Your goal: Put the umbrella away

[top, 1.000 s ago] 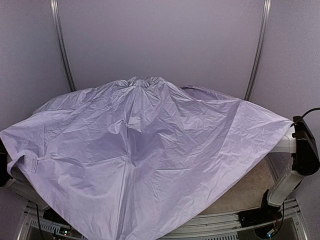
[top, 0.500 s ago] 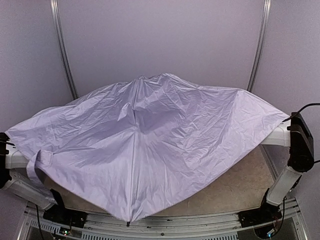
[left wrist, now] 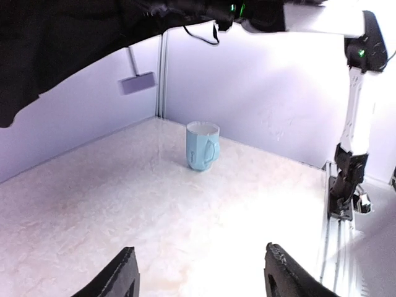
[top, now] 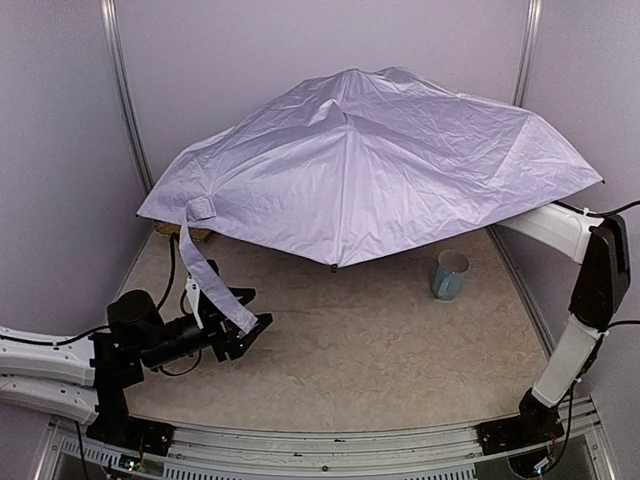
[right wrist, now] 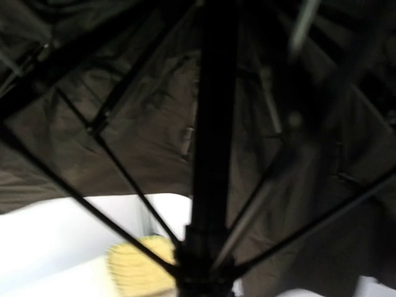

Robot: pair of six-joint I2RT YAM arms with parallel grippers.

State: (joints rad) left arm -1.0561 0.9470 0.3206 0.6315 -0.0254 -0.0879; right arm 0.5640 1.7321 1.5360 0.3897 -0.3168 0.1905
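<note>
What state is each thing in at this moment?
umbrella: open, held up above the table
strap: undone, hanging loose
cup: upright on the table
left gripper: open, empty
right gripper: hidden under the umbrella

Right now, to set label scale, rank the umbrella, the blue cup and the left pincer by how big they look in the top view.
1. umbrella: by far the largest.
2. left pincer: open, looks somewhat bigger than the cup, though it sits nearer the camera, so this is less sure.
3. blue cup: smallest.
</note>
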